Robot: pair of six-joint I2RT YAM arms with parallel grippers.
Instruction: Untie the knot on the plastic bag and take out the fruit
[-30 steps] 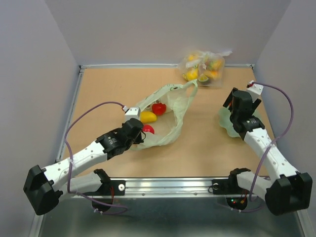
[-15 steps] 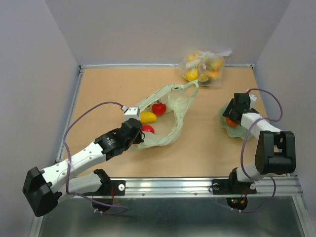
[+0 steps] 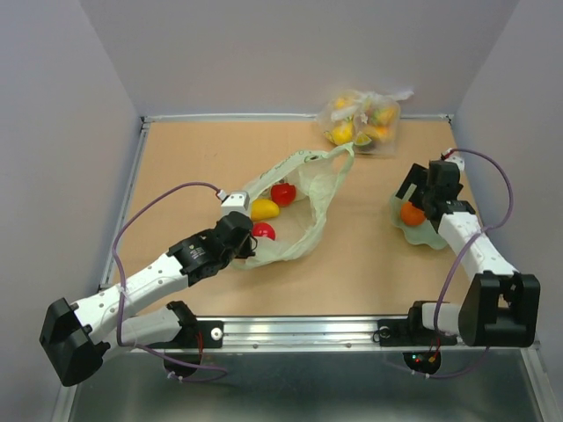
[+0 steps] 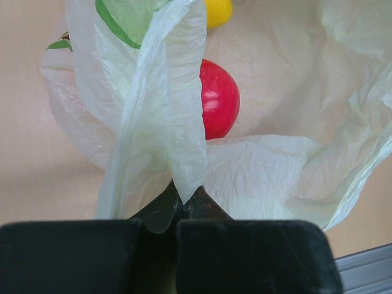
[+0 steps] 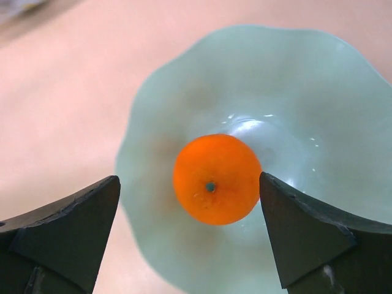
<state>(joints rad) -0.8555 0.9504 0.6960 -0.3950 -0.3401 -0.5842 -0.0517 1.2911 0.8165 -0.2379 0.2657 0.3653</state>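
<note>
In the dish (image 5: 306,79), an orange (image 5: 215,179) is laid; right gripper (image 5: 189,179) wide open, empty; plastic bag (image 4: 165,110) pinched by left gripper (image 4: 182,205); red fruit (image 4: 217,107) judged next

I find nothing I can read in any of my views. Seen close from my left wrist, the plastic bag (image 4: 165,92) shows only a curved green patch near its top edge. The patch is cut off by the frame, and I cannot make it out as a letter or a sign. The clear bag (image 3: 362,119), beyond the plastic bag at the back of the bench (image 3: 369,264), is too small to show any print.
</note>
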